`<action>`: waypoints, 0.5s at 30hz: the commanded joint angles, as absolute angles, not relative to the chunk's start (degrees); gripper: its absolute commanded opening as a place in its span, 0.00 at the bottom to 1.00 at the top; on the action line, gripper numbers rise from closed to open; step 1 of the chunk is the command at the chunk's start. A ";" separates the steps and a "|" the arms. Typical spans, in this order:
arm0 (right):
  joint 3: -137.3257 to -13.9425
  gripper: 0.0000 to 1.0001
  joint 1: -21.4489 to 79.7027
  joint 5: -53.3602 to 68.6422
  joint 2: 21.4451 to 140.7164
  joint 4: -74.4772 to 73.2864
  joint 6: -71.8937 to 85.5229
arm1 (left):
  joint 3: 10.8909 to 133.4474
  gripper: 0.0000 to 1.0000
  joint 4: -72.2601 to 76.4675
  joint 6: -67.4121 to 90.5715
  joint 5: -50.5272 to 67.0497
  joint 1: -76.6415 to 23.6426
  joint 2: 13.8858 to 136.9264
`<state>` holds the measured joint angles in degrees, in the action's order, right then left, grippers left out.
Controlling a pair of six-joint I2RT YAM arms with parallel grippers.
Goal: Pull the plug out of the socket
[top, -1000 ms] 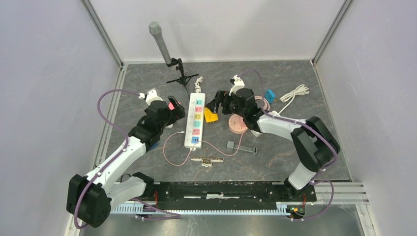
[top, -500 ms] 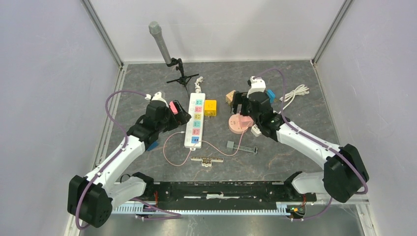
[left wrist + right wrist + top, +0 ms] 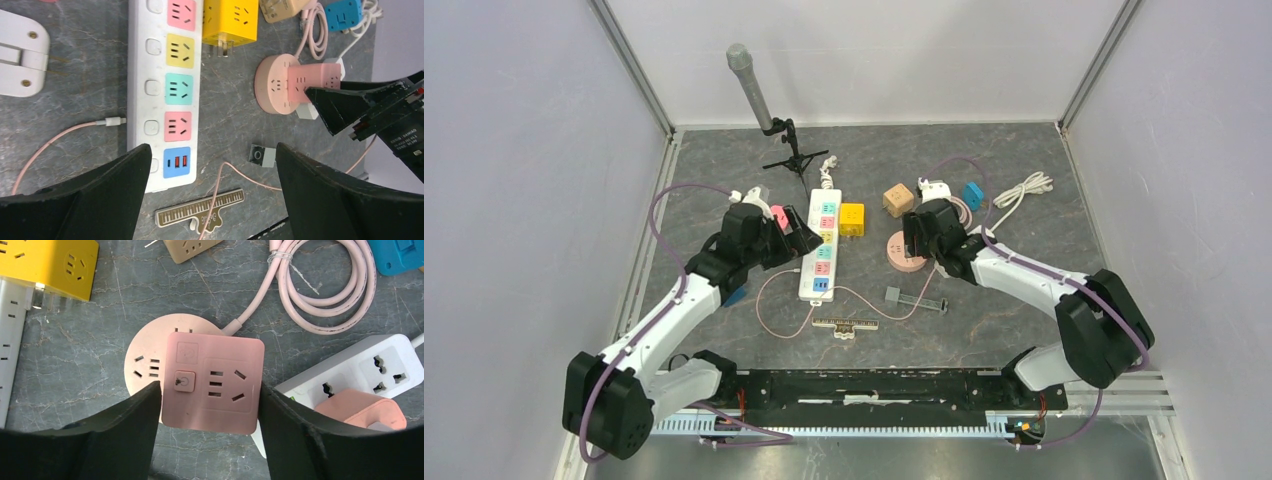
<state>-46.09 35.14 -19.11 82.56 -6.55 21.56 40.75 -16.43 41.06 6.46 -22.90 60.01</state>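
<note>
A square pink plug (image 3: pixel 212 390) stands upright in a round pink socket (image 3: pixel 142 365) on the grey table, right of the white power strip (image 3: pixel 821 245). My right gripper (image 3: pixel 210 387) reaches down over it, one finger against each side of the plug, closing on it. The top view shows that gripper (image 3: pixel 916 235) right above the round socket (image 3: pixel 902 255). My left gripper (image 3: pixel 799 240) hangs open above the power strip's left edge. Between its wide black fingers (image 3: pixel 100 195) lie the strip (image 3: pixel 150 100), a pink cable and bare table. The plug (image 3: pixel 315 82) shows at the right of that view.
A yellow cube adapter (image 3: pixel 852 218) lies beside the strip. Behind the socket sit a tan adapter (image 3: pixel 897 198), a blue adapter (image 3: pixel 973 193) and a white cable (image 3: pixel 1024 188). A white strip with a pink charger (image 3: pixel 360 410) lies right of the plug. A microphone stand (image 3: pixel 789 150) is at the back.
My right gripper left the yellow cube by the strip, swung right and came down over the round socket, its fingers closing in on the pink plug. The left gripper crept right over the strip.
</note>
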 commanded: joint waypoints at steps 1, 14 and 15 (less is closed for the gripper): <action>-46.36 0.69 35.42 -17.40 83.24 -4.46 20.69 | 39.38 1.00 -10.80 41.86 12.00 -22.90 62.14; -46.66 0.54 44.31 -15.42 83.64 -2.61 26.06 | 41.07 1.00 -0.69 46.01 7.31 -34.02 77.13; -46.18 0.54 44.75 -15.39 83.52 -2.53 26.46 | 41.24 0.98 -0.28 46.66 6.05 -34.85 78.68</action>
